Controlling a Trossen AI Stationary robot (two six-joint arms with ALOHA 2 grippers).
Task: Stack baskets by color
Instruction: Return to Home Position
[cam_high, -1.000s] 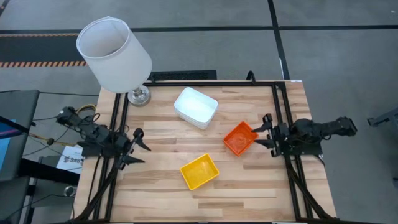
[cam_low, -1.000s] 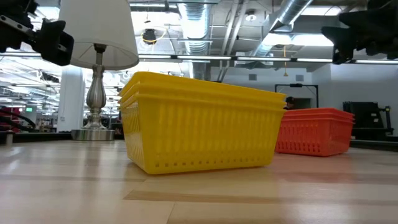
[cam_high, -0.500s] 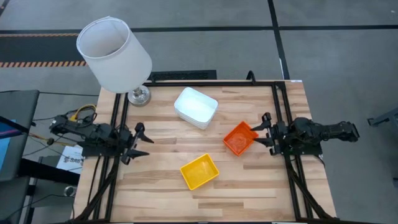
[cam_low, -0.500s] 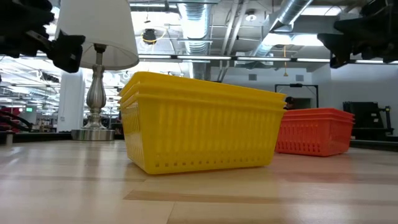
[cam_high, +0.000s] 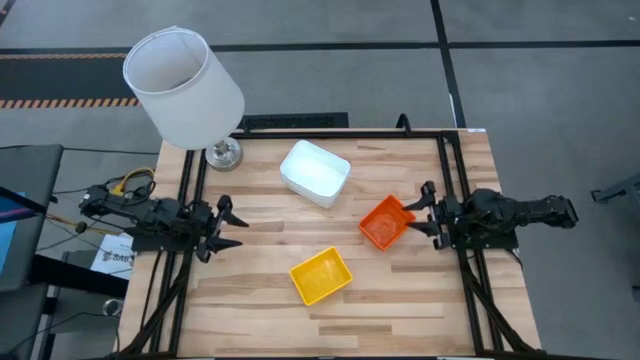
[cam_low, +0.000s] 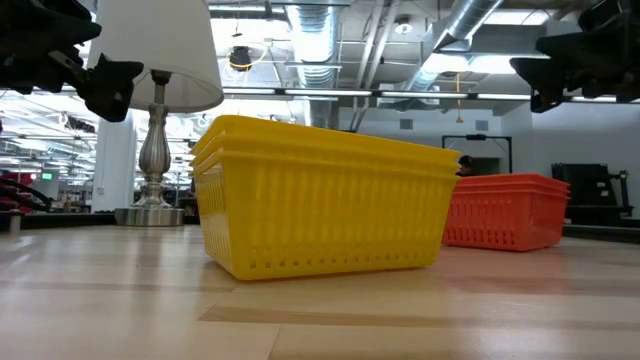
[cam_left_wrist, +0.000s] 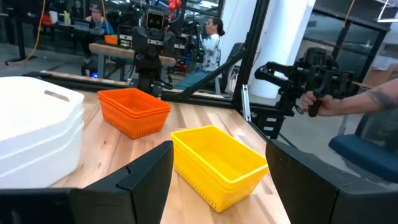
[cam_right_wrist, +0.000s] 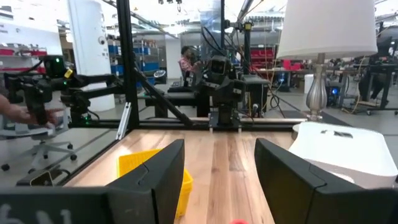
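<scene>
Three stacks of baskets rest by their bottoms on the wooden table: white (cam_high: 315, 172) at the far middle, orange (cam_high: 386, 222) toward the right, yellow (cam_high: 321, 276) nearer the front. In the low view the yellow stack (cam_low: 320, 200) is close and the orange stack (cam_low: 505, 210) stands behind it to the right. My left gripper (cam_high: 229, 226) hovers open at the table's left edge, pointing level toward the baskets. At the right edge my right gripper (cam_high: 424, 211) is open too, just right of the orange stack. Nothing is between either pair of fingers.
A lamp with a large white shade (cam_high: 183, 88) stands on its metal base (cam_high: 224, 153) at the far left corner. Black frame rails (cam_high: 452, 180) run along the table's left, right and far sides. A person's forearm and hand (cam_left_wrist: 348, 102) show beyond the table.
My left gripper has swung from pointing slantwise at the near edge to pointing straight across the table, its fingertips moving a little toward the far edge. It stays open. The baskets have kept still.
</scene>
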